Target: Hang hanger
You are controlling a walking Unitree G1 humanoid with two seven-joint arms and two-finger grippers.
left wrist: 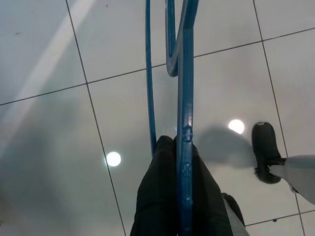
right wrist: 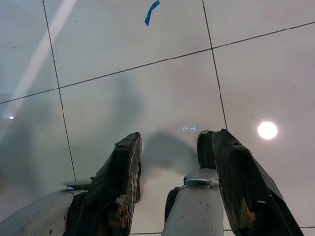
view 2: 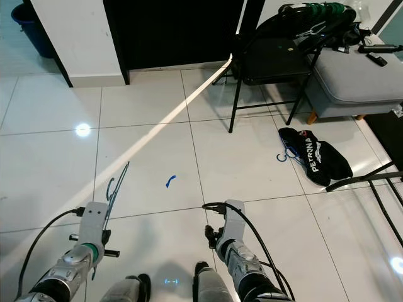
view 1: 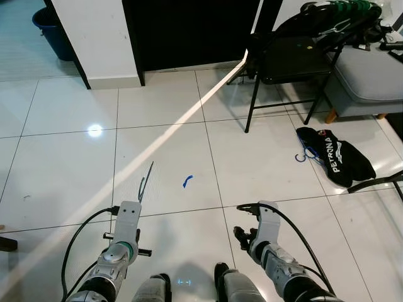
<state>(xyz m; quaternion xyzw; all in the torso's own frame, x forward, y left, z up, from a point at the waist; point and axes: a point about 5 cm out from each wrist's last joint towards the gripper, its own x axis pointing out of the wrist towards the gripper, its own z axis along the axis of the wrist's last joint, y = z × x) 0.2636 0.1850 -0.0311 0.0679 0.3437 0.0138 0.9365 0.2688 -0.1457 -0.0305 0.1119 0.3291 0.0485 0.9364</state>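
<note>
My left gripper is shut on a thin blue hanger, whose wire rises ahead of the left arm over the white tile floor. The right gripper hangs low over the floor, open, with nothing between its fingers. Its arm is at the lower right of the head views. A second blue hanger lies on the floor in a black garment.
A black folding chair piled with clothes and hangers stands far right, beside a grey sofa. A black Petronas garment lies on the tiles. A blue tape scrap marks the floor ahead. A dark doorway is at the back.
</note>
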